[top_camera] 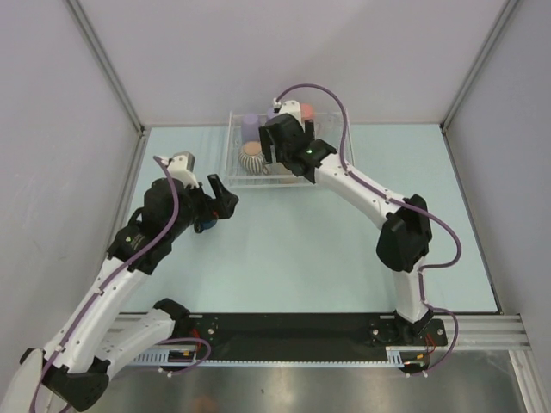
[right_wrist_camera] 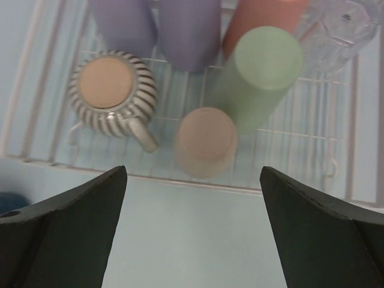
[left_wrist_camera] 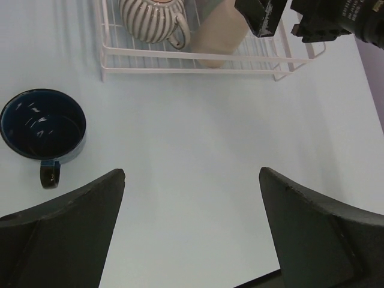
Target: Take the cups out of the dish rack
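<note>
Inside the dish rack (left_wrist_camera: 150, 70), seven cups (right_wrist_camera: 267, 60) are revealed by the right wrist view, under the spread right gripper (right_wrist_camera: 192, 171). The navy mug (left_wrist_camera: 42, 125), off the rack's near left corner, is shown before the spread, empty left gripper (left_wrist_camera: 192, 174).

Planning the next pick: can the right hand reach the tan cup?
Probably yes: the right hand hangs open above the tan cup at the near edge of the dish rack, though the green cup stands close beside it.
</note>
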